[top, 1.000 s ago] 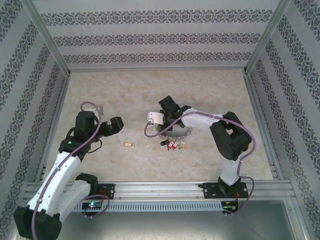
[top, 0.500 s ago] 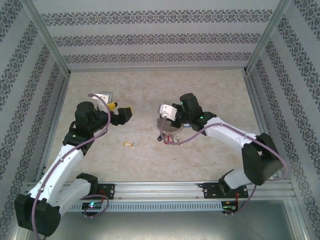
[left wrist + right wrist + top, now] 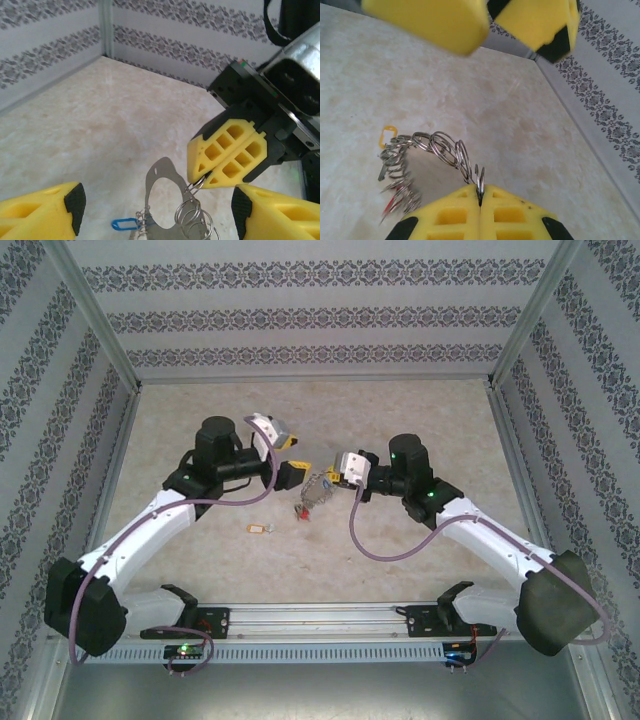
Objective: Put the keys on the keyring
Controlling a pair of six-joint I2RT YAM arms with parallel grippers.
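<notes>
Gripping keyring [image 3: 316, 490] — seemingly aloft — right end effector [image 3: 480, 195].

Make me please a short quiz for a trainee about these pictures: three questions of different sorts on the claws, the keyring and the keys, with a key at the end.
1. True or false: the right claw is shut on the large thin grey metal keyring and holds it above the beige table.
2. Where is the small metal key with the yellow plastic tag?
A. Lying on the table
B. Between the fingers of the left claw
C. Pinched in the right claw
3. In one word: are the jaws of the left claw open or shut?

Key: 1 true; 2 A; 3 open.
</notes>
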